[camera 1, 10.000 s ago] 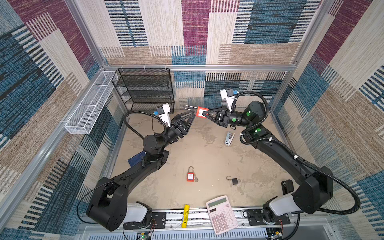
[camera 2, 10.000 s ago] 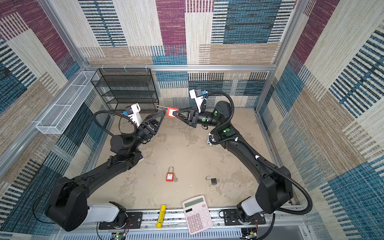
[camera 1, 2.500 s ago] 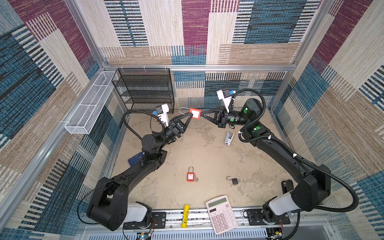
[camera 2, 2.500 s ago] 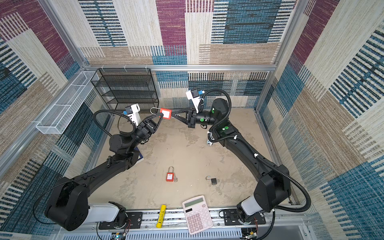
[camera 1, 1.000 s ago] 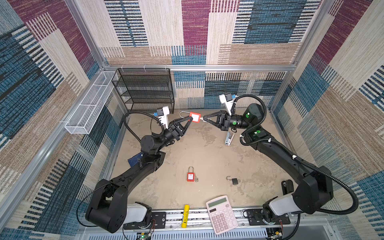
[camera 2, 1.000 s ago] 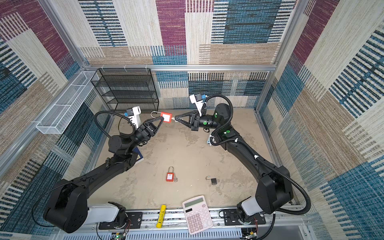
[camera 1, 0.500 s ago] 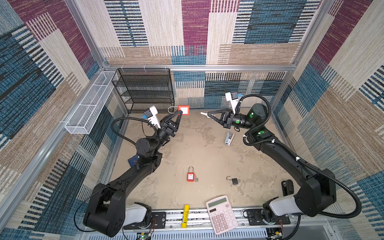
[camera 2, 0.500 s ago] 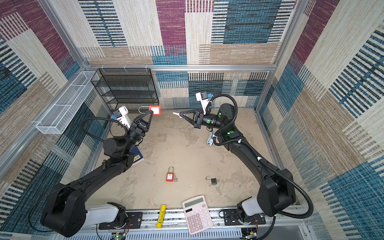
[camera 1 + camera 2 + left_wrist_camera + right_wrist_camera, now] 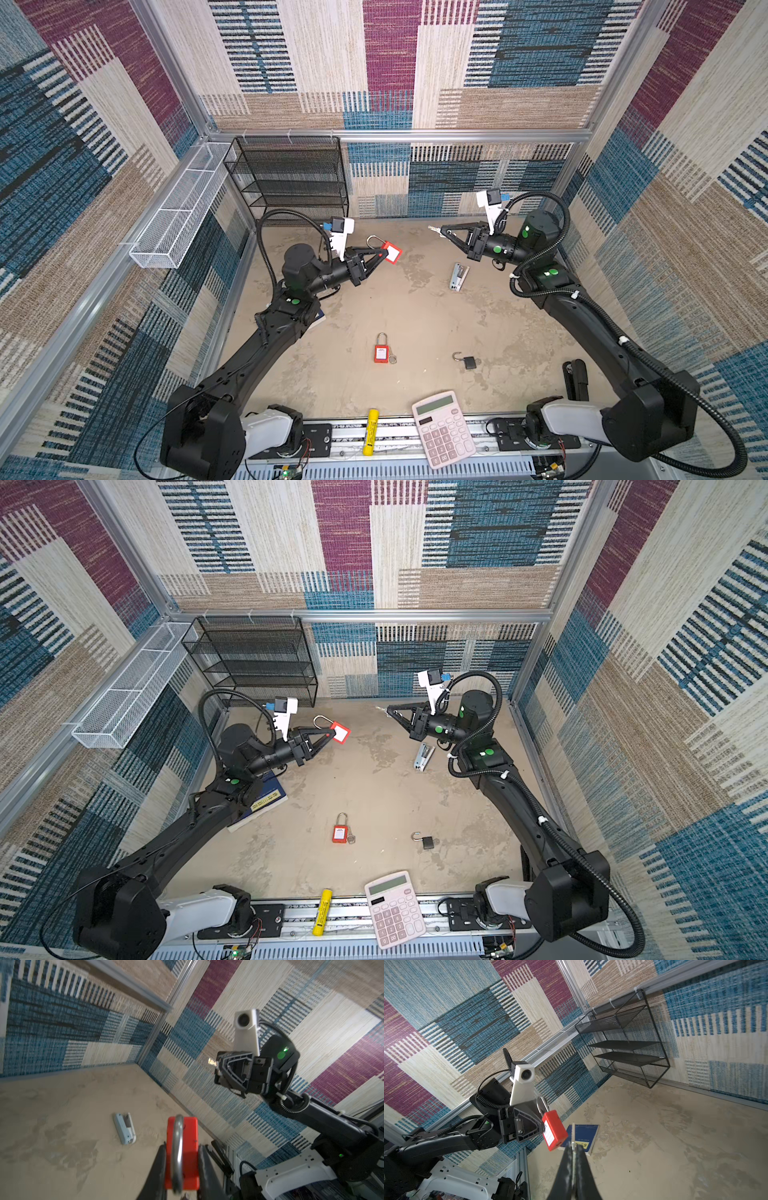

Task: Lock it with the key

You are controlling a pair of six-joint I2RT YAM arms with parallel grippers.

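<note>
My left gripper [image 9: 380, 256] is shut on a red padlock [image 9: 390, 252] with a silver shackle, held in the air left of the middle in both top views. The left wrist view shows the padlock [image 9: 188, 1153] clamped between the two fingers [image 9: 158, 1169], shackle toward the camera. My right gripper [image 9: 444, 231] is shut on a small silver key [image 9: 433, 228] that points left toward the padlock across a clear gap. In the right wrist view the key [image 9: 573, 1133] sticks out past the shut fingertips, with the padlock [image 9: 554, 1130] just beyond it.
On the floor lie a second red padlock [image 9: 381, 352], a small black padlock [image 9: 468, 361] with its shackle open, a stapler [image 9: 458, 276], a blue book [image 9: 266, 802], a calculator [image 9: 444, 428] and a yellow marker [image 9: 369, 426]. A black wire shelf [image 9: 291, 183] stands at the back left.
A second ago padlock and key nearly met. The left gripper swung up and left with the padlock, then came back down; the right gripper drew back right with the key.
</note>
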